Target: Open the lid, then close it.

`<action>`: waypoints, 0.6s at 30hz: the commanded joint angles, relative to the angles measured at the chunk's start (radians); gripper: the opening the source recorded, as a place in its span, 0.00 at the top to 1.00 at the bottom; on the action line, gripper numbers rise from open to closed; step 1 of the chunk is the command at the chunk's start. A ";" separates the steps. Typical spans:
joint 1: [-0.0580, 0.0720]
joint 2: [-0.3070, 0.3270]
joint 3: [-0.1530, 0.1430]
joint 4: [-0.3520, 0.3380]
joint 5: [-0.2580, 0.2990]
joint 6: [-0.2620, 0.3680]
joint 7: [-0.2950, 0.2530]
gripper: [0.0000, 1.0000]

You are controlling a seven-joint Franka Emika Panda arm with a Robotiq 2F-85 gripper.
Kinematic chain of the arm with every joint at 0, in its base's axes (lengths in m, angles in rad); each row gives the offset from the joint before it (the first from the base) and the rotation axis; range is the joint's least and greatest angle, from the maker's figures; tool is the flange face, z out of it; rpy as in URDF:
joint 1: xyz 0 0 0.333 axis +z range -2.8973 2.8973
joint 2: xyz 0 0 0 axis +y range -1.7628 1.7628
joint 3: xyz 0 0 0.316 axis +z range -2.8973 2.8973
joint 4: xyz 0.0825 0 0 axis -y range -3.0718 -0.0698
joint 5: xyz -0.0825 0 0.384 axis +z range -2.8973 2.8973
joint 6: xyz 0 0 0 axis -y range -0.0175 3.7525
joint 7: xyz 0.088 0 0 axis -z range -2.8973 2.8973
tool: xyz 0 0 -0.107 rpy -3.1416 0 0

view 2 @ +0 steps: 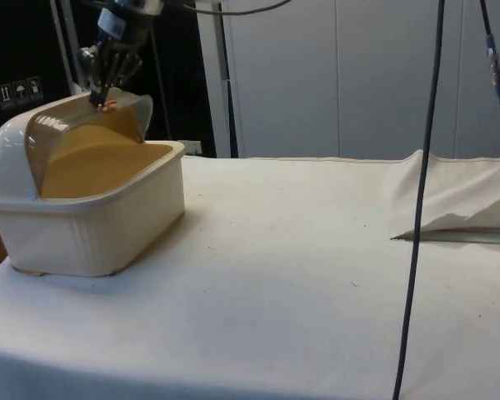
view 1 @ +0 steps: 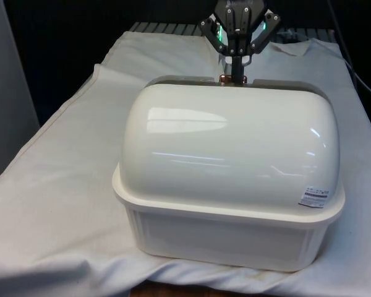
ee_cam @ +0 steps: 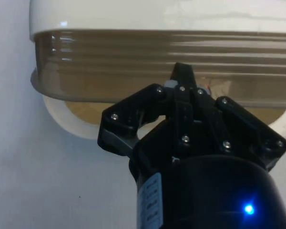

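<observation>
Lid half raised, hand on its knob.

You have the hand (view 2: 105, 98) pinched shut on the small copper knob (view 1: 226, 78) at the edge of the translucent brown lid (view 2: 87, 125), which sits rolled partway back under the white dome (view 1: 235, 142) of the bread box (view 2: 83, 225) (the box stands at the tabletop's (view 2: 317, 275) end nearest the front camera, its back to that camera). From the side view the opening is about half uncovered, so I judge the opening stroke as unfinished. Your next move calls for following the lid's curved track up and back over the dome, keeping the grip firm on that small knob, before reversing to close.
</observation>
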 commanded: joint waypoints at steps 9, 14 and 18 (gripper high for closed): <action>0.013 -0.020 0.001 -0.069 -0.002 0.014 0.038 1.00; 0.016 -0.035 0.006 -0.110 -0.002 0.014 0.055 1.00; 0.017 -0.042 0.009 -0.131 -0.003 0.014 0.063 1.00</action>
